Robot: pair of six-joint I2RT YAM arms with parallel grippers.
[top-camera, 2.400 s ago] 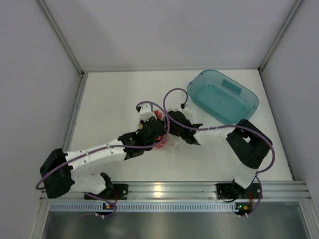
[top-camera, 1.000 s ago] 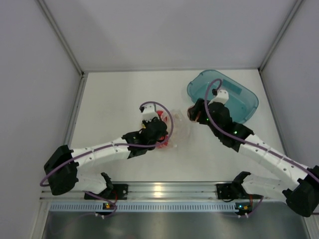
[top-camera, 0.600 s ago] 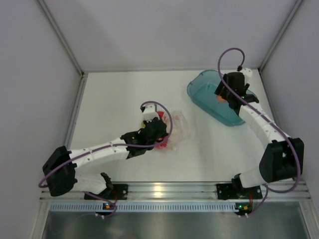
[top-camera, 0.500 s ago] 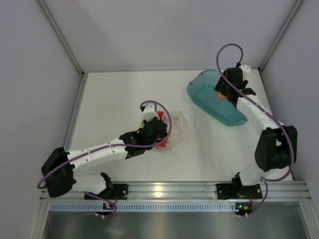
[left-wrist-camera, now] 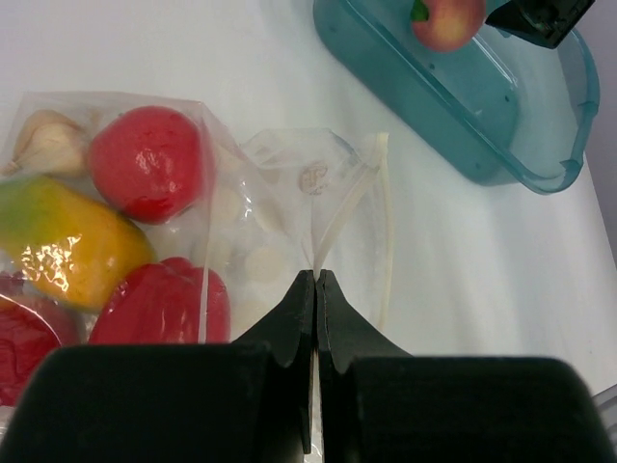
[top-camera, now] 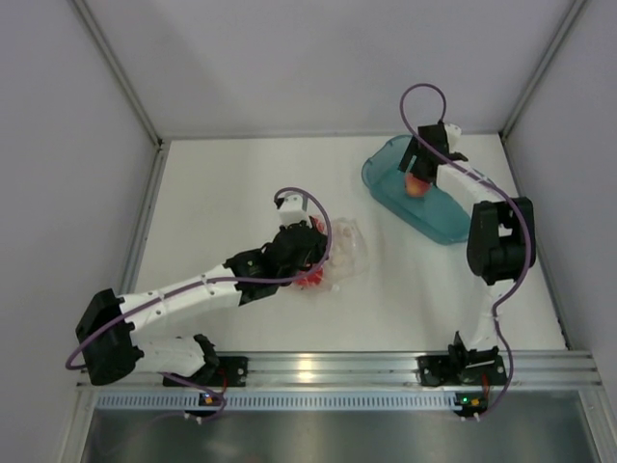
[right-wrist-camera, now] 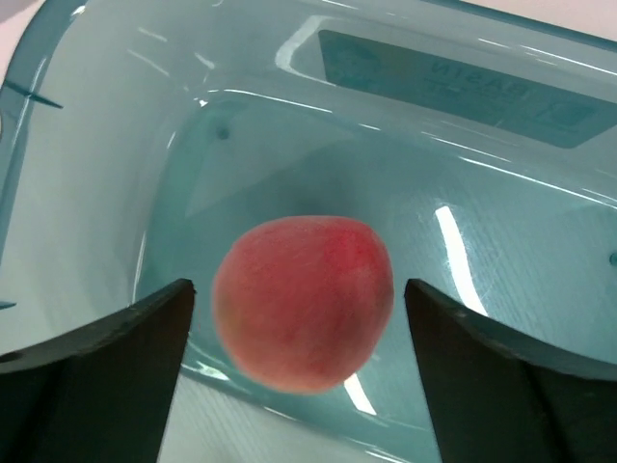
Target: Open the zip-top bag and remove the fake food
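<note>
One white table carries everything. At its far right lies a teal translucent tub, oval and shallow. The zip-top bag, clear with white dots, sits mid-table with its plastic held up, well apart from the tub. Fake food fills the bag's left part: a yellow fruit, a round red fruit, a red pepper and a pale garlic bulb. A pinkish peach is over the tub's floor, between the fingers of the right gripper, which are spread wide and touch neither side of it. The left gripper is pinched tight on a fold of the bag's plastic.
</note>
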